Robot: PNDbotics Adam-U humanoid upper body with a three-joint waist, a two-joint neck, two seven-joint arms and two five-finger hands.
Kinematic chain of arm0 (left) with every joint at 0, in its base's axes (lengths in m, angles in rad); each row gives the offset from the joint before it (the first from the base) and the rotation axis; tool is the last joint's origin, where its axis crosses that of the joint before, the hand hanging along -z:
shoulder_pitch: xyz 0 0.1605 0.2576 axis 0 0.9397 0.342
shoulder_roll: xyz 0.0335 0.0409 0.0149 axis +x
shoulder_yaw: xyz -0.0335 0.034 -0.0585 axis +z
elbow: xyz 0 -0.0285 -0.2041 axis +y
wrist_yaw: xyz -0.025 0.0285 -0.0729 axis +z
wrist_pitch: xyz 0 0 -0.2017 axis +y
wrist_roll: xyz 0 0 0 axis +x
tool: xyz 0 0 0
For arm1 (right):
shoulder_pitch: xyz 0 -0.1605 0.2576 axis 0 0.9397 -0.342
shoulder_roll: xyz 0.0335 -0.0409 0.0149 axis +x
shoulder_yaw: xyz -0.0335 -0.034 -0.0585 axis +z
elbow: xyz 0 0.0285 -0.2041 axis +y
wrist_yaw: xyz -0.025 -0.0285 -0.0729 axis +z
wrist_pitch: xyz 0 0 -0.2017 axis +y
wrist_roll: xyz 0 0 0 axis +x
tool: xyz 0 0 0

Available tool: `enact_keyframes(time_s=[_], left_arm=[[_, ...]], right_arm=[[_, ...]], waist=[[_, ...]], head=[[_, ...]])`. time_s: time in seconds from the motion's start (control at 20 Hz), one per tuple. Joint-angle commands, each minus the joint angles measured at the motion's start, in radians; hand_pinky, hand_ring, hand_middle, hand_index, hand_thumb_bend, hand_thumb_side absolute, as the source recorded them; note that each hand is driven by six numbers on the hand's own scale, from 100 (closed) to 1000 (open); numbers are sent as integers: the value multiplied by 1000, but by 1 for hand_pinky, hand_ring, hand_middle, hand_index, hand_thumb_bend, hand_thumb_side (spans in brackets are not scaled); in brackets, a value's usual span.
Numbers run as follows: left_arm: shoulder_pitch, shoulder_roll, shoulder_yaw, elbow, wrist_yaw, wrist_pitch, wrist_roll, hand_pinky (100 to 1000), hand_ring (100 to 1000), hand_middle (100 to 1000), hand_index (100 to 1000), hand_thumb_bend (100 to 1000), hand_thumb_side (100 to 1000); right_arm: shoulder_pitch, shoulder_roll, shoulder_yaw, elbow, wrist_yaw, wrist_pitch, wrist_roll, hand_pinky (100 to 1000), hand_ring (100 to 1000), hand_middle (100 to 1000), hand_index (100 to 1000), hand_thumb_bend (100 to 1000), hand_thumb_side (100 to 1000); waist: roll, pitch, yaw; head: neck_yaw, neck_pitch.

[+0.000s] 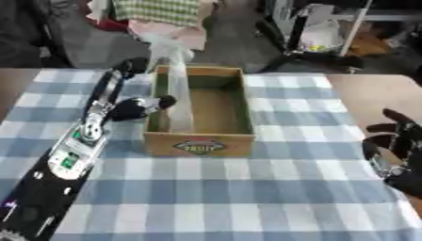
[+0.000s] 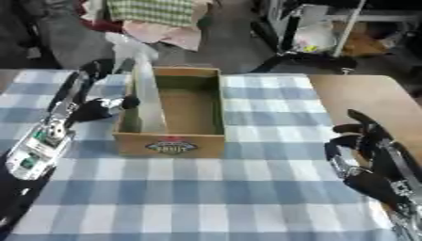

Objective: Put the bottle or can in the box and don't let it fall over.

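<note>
A tall clear plastic bag (image 1: 176,84) stands upright inside the open wooden box (image 1: 199,142), close against its left wall, with its top rising well above the rim. My left hand (image 1: 125,107) is just outside that left wall. Its fingers (image 1: 130,66) stretch straight toward the far side, and the thumb (image 1: 163,101) reaches over the wall to the bag's side; I cannot tell whether it touches. My right hand (image 2: 372,162) rests near the lower right corner, fingers relaxed and up, holding nothing.
A blue and white checked cloth (image 1: 247,188) covers the table, and bare brown tabletop (image 2: 362,94) shows on the right. Beyond the far edge are a green checked fabric (image 1: 157,10), a black chair base (image 1: 317,60) and shelving.
</note>
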Motion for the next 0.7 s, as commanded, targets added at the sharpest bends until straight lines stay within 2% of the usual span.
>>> enact_keyframes(time_s=[0.05, 0.15, 0.35, 0.65, 0.7], left_arm=[[47, 68, 57, -124, 30, 50, 65, 952, 862, 705, 859, 925, 552], [112, 79, 93, -195, 36, 61, 105, 959, 871, 721, 865, 917, 557], [255, 62, 175, -322, 10, 42, 171, 967, 885, 769, 891, 914, 560], [400, -35, 273, -417, -65, 14, 261, 969, 893, 797, 899, 900, 569], [413, -57, 285, -421, -72, 14, 275, 966, 890, 801, 898, 865, 568]], right_arm=[[-3, -24, -14, -10, -10, -3, -6, 812, 683, 712, 956, 231, 183], [-1, -23, -14, -10, -11, -4, -6, 812, 683, 713, 956, 231, 183], [5, -23, -16, -9, -12, -5, -6, 813, 684, 713, 956, 230, 183], [15, -14, -20, -7, -15, -7, -8, 814, 684, 714, 957, 227, 185], [15, -13, -20, -7, -16, -8, -7, 814, 685, 714, 957, 234, 184]], waist=[[4, -29, 7], [6, -28, 15], [5, -28, 33], [-1, -33, 54], [-2, -34, 56]], head=[[-8, -4], [-12, -5], [-22, -2], [-33, -1], [-33, 0]])
